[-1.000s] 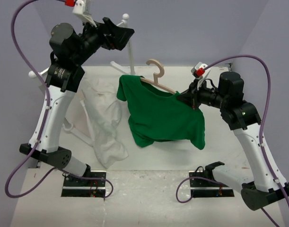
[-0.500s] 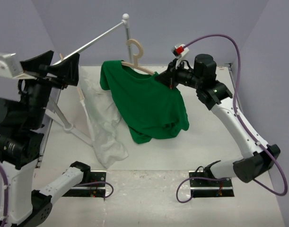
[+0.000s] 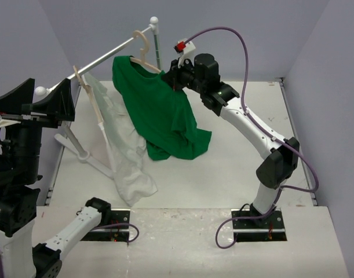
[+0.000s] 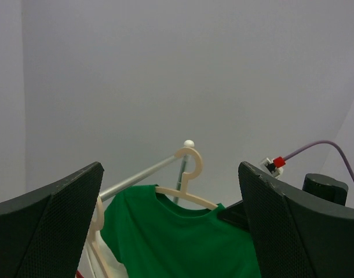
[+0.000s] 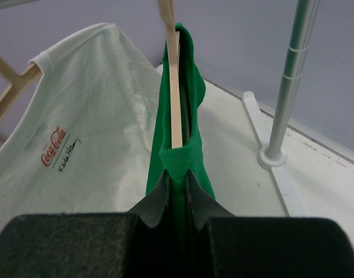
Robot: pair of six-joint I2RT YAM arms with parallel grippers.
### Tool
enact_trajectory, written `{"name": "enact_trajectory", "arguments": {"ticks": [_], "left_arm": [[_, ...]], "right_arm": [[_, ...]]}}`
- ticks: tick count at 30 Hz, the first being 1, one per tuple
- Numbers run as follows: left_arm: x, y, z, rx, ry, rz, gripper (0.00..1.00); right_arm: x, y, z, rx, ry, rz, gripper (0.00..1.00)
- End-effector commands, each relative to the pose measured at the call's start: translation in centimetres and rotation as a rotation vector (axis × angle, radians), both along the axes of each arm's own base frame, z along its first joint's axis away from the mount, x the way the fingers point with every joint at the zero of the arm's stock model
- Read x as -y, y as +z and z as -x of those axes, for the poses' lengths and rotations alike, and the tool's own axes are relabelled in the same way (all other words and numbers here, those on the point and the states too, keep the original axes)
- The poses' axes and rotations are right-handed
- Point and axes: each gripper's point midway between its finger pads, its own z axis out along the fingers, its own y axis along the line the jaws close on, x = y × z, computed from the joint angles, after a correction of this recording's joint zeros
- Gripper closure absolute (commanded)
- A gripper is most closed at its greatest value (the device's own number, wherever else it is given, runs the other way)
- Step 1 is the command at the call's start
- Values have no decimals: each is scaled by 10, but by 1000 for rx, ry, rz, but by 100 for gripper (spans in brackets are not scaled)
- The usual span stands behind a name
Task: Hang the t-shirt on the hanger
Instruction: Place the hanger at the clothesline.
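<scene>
Lilac-walled booth: right gripper (image 5: 177, 175) pinching hanger (image 5: 173, 87) through t-shirt (image 3: 159, 110) at rail (image 3: 101, 58) (left gripper (image 4: 170, 166) wide, empty); could slide off rail if tilted

Left jaws wide; right jaws tight.

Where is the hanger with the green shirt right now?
Top view, far centre: the hanger wears the t-shirt, hook at the rack rail, one shoulder in the right gripper.

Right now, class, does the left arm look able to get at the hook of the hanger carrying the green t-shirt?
Probably yes. The left gripper is open and faces the hook, nothing showing between them in its wrist view; the right gripper grips the t-shirt at its far shoulder.
</scene>
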Motion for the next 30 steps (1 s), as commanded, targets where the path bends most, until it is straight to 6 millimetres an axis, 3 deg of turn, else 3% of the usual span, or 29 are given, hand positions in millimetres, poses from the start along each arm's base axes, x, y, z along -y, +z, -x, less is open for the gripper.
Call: {"name": "enact_trajectory", "arguments": {"ticks": [1, 7, 12, 24, 30], "left_arm": [[-4, -6, -8, -23, 39, -19, 0], [1, -18, -21, -52, 42, -33, 0], [9, -34, -37, -95, 34, -55, 0], [18, -59, -58, -145, 33, -74, 0], [19, -63, -61, -154, 35, -72, 0]], "right_arm": [[0, 94, -15, 221, -91, -228, 100], [-18, 109, -21, 241, -60, -274, 100], [-35, 103, -21, 233, -20, -275, 100], [-52, -3, -22, 93, 16, -216, 100], [-58, -33, -21, 58, 31, -190, 100]]}}
